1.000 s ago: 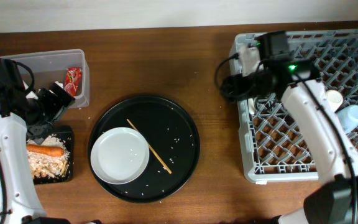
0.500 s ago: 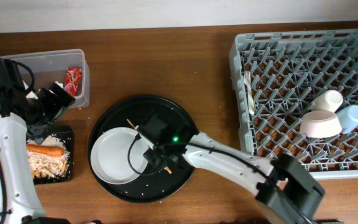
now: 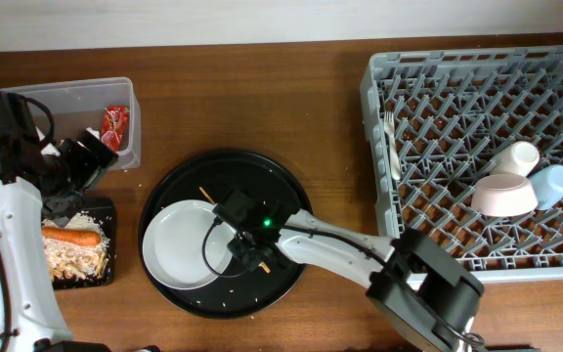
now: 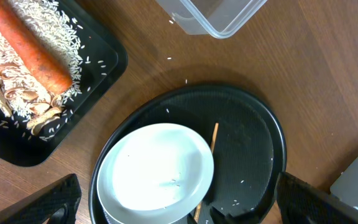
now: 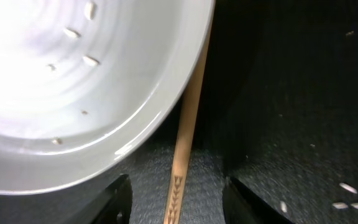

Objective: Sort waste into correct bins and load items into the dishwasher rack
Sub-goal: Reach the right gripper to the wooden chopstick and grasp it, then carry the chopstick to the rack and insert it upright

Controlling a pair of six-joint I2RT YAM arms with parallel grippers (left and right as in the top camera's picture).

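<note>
My right gripper point(image 3: 251, 248) is open low over the round black tray point(image 3: 283, 194). Its fingers point(image 5: 176, 202) straddle a thin wooden stick point(image 5: 185, 143) beside the rim of the white plate point(image 3: 188, 244); the plate fills the upper left of the right wrist view point(image 5: 73, 81). My left gripper point(image 3: 88, 156) is open and empty point(image 4: 188, 208), held high between the clear tub point(image 3: 66, 90) and the flat black tray point(image 3: 107, 277). The red wrapper point(image 3: 115, 125) lies in the tub. The carrot point(image 3: 71, 236) and rice crumbs point(image 3: 74, 259) lie in the flat tray.
The grey rack point(image 3: 457, 93) at the right holds a pale pink bowl point(image 3: 503, 194), a white cup point(image 3: 519, 156), a light-blue cup point(image 3: 556, 183) and a white fork point(image 3: 391, 137). Loose rice grains dot the round tray. My right arm lies across the table's front.
My right arm has swung from the rack's left side down to the round tray and settled over the stick. The left arm has not moved.
</note>
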